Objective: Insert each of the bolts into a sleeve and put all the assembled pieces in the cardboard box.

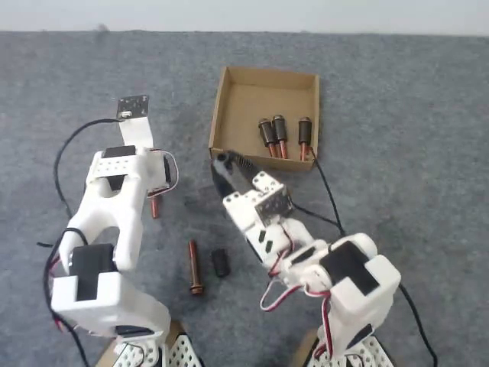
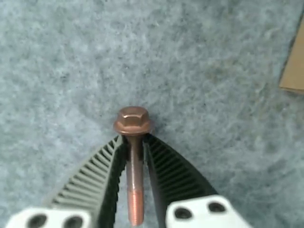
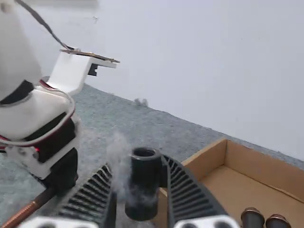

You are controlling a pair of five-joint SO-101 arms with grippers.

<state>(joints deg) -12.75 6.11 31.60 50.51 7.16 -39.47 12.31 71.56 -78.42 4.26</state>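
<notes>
Hands both hold tight: left hand [image 2: 133, 138] grips a long copper bolt [image 2: 135, 166] left of the brown cardboard box [image 1: 218, 115]; right hand [image 3: 137, 165] grips a short black sleeve [image 3: 142, 185] at the box's front edge.

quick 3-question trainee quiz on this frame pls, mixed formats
1. True or false: the left tool is shut on a bolt.
2. How many assembled pieces lie in the cardboard box? A) two B) three C) five
3. Fill in: the right tool holds a black ____.
Key: 1 true; 2 B; 3 sleeve.
</notes>
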